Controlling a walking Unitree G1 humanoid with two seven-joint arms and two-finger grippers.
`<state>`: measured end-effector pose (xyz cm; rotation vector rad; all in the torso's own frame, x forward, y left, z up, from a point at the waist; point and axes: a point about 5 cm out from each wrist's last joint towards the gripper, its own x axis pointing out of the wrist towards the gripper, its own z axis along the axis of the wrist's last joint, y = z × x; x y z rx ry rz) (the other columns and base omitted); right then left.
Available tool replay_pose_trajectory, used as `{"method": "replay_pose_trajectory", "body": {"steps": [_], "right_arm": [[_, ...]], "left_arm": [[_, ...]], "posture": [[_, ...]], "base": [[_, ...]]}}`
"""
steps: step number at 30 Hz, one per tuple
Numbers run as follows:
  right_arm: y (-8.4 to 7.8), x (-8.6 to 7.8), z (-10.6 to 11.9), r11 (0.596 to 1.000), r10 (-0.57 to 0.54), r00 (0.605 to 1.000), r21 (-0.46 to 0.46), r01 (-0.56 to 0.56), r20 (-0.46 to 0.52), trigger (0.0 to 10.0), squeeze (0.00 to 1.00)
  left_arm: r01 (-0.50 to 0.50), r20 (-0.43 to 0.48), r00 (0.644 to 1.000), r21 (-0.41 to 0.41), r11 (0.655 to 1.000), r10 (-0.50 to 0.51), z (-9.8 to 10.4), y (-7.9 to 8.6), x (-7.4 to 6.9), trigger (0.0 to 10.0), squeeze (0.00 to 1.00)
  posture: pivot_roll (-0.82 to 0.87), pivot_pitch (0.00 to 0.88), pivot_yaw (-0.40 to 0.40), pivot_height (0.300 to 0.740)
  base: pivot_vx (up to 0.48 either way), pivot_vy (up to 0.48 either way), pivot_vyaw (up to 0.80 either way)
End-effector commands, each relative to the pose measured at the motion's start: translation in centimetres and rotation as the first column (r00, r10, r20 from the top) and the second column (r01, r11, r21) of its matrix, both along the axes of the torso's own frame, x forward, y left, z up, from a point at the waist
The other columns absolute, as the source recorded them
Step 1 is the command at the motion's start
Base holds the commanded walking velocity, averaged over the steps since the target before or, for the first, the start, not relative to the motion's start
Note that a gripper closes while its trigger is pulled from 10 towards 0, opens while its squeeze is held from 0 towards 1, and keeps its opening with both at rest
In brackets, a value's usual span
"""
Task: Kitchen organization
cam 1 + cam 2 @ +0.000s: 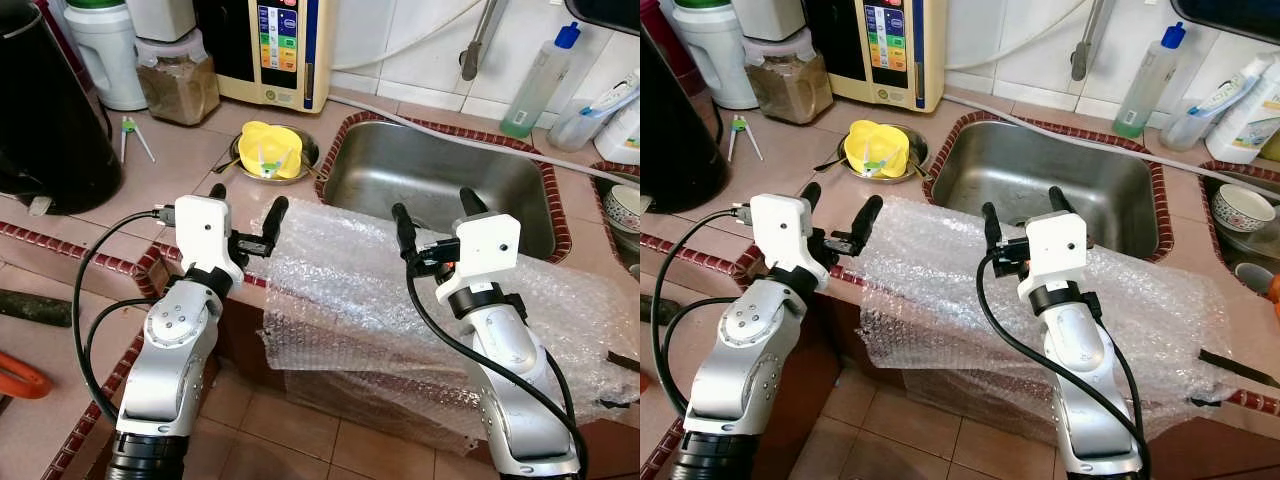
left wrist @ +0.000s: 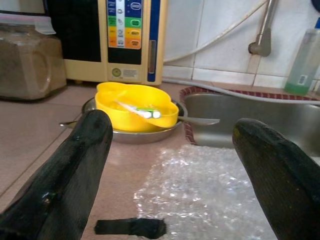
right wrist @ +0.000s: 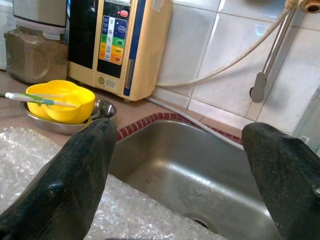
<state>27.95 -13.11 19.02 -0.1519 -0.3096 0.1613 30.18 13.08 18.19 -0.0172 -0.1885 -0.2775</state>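
Both grippers hover with their two black fingers spread wide and nothing between them: the left gripper at the near counter edge, the right gripper at the near rim of the sink. Under both lies one sheet of clear bubble wrap — crinkled, shiny, draped over the counter edge and hanging down the front — with a strip of black tape just beside its edge below the left fingers. Ahead of the left gripper sits one round steel plate carrying one lobed yellow plastic bowl, a pair of thin white and green chopsticks resting across it. Ahead of the right gripper opens a rectangular stainless sink, bordered by dark red tile. Beyond the plate stands a cream-coloured water appliance with a black front and a panel of coloured buttons; its writing is too small to read. Further to the left are a plastic jar of brownish contents and a large black appliance. Past the sink to the right stand a clear bottle of green liquid with a blue cap and a patterned ceramic bowl.
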Motion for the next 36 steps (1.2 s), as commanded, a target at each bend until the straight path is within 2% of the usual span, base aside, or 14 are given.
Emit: {"method": "replay_pose_trajectory", "body": {"steps": [1, 25, 36], "right_arm": [[-0.16, -0.26, 0.23, 1.0, 0.001, 1.0, -0.001, -0.001, 0.015, 10.0, 0.0], [-0.19, -0.32, -0.14, 1.0, -0.007, 1.0, 0.003, 0.007, 0.004, 10.0, 0.0], [-0.12, -0.4, -0.31, 1.0, -0.007, 1.0, 0.005, 0.007, 0.0, 10.0, 0.0]], "left_arm": [[0.016, 0.017, 1.0, 0.001, 1.0, -0.016, 0.3, -0.16, -0.29, 10.0, 0.0], [0.031, -0.003, 1.0, -0.009, 0.999, -0.031, 0.02, -0.36, -0.45, 10.0, 0.0], [0.006, -0.019, 1.0, -0.008, 1.0, -0.006, -0.25, -0.12, -0.49, 10.0, 0.0]], "posture": [[0.01, 0.105, -0.029, 0.74], [0.01, 0.117, -0.025, 0.74], [0.01, 0.121, -0.023, 0.74]], "base": [[0.262, 0.0, 0.0], [0.287, 0.0, 0.0], [0.0, 0.0, 0.0]]}}
